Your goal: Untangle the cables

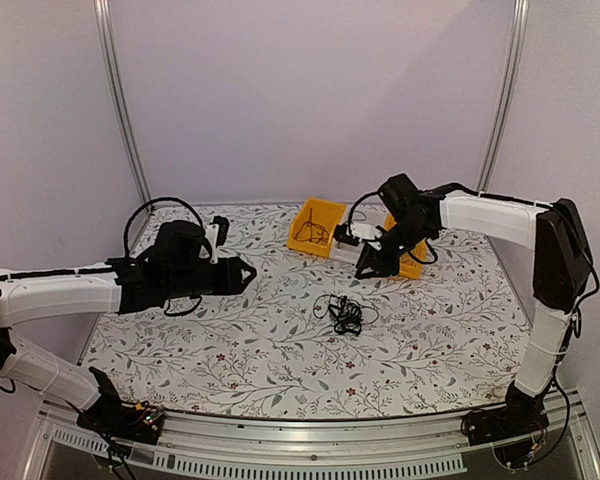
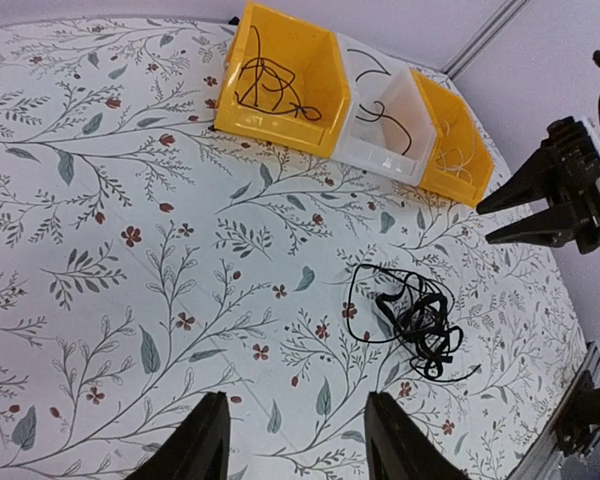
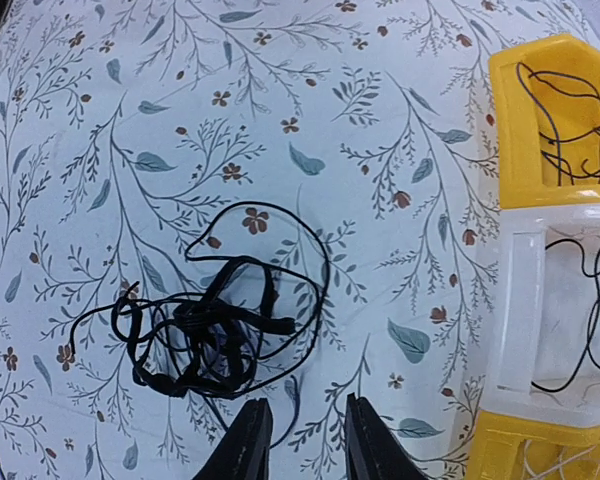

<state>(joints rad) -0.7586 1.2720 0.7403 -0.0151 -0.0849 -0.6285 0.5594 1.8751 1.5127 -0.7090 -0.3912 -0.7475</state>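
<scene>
The cables [image 1: 345, 315] lie as a knotted black clump on the flowered table, with one thin loop spreading out from it. The clump [image 2: 415, 318] sits ahead and to the right of my left gripper [image 2: 296, 400], which is open, empty and well short of it. My right gripper [image 3: 305, 402] hovers just beside the clump [image 3: 205, 335], jaws a narrow way apart with nothing between them. In the top view the left gripper [image 1: 248, 275] is left of the clump and the right gripper [image 1: 365, 268] is behind it. Separate black strands lie in a yellow bin [image 2: 280, 80] and a clear bin [image 2: 385, 120].
Three bins stand in a row at the back of the table: yellow [image 1: 315, 228], clear [image 1: 365, 240] and a second yellow bin [image 1: 410, 262] under the right arm. That bin [image 2: 450, 150] holds a pale wire. White walls close the back and sides.
</scene>
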